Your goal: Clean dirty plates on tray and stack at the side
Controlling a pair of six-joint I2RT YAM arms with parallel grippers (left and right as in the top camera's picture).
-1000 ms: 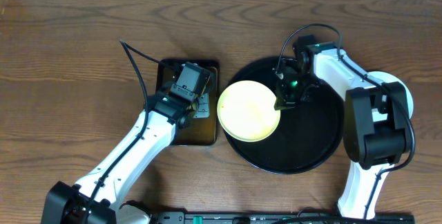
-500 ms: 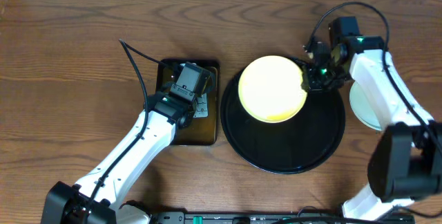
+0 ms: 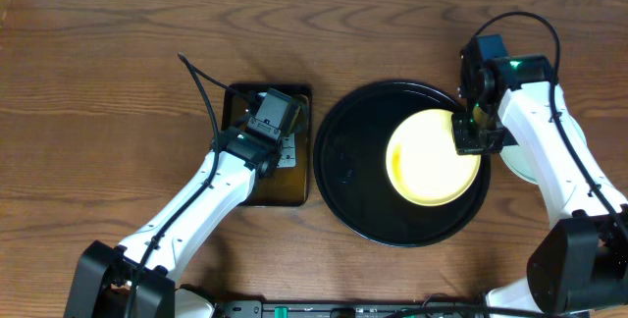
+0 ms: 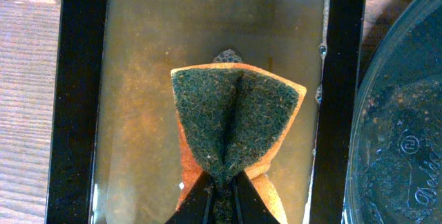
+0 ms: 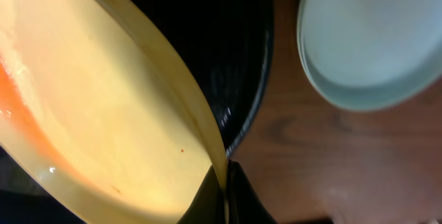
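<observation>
Right gripper: we see the right gripper clenched on the right-hand rim of the yellow plate, one finger above the lip and one below.
Plate position: it sits over the right part of the tray, its gripped edge close to the tray's rim; whether it is lifted or resting there we cannot tell.
Plate condition: the right wrist view shows an orange streak along the inside, away from the fingers (sauce, we think, though it could be the light).
Stack: the mint-blue plates lie nested on the table just beyond the tray's right edge, partly under the arm from above.
Left gripper: the left gripper is pinched on the sponge, which folds in its grasp over the wet small rectangular tray, well apart from the plate.
Step in hand: we judge it to be the carry of the yellow plate toward the stack.
How to do it well: we would raise the plate enough to clear the tray's rim, hold it near level so the thin edge grip does not pivot, centre it over the stack, then lower before releasing.
Caution: a rim pinch is weak against twisting, so we would go slowly; if that streak is sauce, we would wipe it first.
</observation>
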